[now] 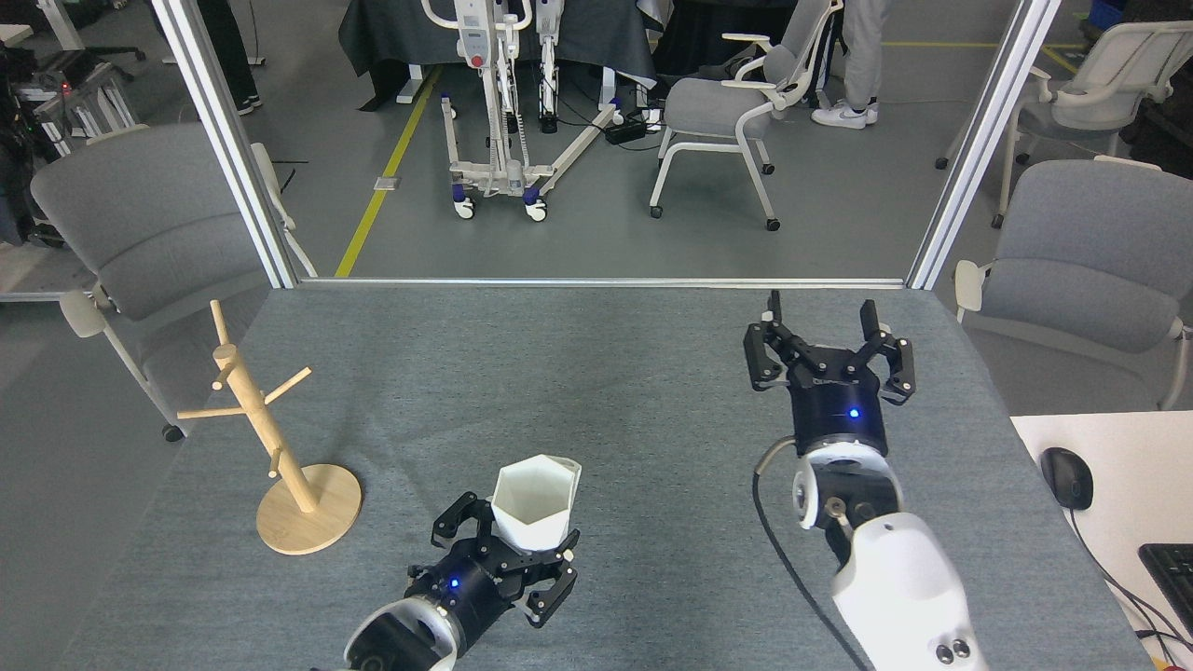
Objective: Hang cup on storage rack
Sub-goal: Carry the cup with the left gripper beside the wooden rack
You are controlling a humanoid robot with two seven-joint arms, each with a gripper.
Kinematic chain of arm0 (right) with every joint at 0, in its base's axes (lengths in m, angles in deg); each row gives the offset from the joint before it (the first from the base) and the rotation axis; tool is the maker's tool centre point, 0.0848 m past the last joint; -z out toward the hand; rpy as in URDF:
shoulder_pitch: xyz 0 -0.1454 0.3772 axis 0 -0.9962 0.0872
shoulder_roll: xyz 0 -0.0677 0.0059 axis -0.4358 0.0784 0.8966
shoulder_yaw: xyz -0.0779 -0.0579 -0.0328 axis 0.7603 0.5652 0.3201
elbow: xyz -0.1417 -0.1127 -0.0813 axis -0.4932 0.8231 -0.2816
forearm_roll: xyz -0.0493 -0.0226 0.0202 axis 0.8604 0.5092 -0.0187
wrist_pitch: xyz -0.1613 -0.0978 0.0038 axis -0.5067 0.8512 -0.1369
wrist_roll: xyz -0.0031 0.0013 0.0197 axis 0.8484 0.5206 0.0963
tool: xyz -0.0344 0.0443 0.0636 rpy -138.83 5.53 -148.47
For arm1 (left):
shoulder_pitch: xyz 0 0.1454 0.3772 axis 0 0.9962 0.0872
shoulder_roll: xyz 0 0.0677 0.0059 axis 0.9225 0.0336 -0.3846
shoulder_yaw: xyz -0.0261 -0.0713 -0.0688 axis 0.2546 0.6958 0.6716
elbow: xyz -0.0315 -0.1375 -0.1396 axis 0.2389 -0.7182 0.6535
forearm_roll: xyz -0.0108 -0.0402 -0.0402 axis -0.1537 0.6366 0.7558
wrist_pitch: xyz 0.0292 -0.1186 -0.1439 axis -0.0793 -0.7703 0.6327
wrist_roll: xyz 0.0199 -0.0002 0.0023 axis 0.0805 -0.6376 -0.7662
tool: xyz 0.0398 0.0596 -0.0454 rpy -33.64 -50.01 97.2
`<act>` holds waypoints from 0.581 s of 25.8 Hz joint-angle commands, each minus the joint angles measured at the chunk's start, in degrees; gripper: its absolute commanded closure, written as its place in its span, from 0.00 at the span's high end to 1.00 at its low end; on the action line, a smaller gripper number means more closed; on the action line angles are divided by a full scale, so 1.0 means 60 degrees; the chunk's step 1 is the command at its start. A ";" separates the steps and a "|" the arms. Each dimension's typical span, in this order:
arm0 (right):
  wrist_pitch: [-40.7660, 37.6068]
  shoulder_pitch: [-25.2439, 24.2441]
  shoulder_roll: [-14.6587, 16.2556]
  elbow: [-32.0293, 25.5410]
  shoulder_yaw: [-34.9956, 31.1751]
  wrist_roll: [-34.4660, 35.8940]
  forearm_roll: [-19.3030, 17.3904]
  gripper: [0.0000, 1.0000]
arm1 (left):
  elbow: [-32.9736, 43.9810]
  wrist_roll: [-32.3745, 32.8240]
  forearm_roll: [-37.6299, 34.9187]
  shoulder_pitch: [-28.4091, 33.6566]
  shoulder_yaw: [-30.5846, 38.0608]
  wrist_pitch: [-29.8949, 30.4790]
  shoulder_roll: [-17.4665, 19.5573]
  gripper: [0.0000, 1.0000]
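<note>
The white faceted cup (534, 499) with its hexagonal rim sits upright in my left gripper (522, 539), which is shut on its lower part, low in the middle of the grey table. The wooden storage rack (270, 447) stands on its round disc base at the table's left edge, well to the left of the cup, its thin pegs bare. My right gripper (822, 321) is open at the far right of the table, with nothing between its fingers.
The grey felt table (596, 373) ends at a metal frame behind. A small white tag (872, 518) lies at right. A white desk with a mouse (1066, 477) and keyboard (1172, 573) adjoins at right. Grey chairs stand around.
</note>
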 commanded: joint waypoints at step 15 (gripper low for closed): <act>-0.4753 -0.3832 0.0124 -0.1079 -0.3956 0.0425 0.0242 1.00 | 0.2097 -0.1071 0.0055 0.3283 0.5927 0.0030 0.0207 0.00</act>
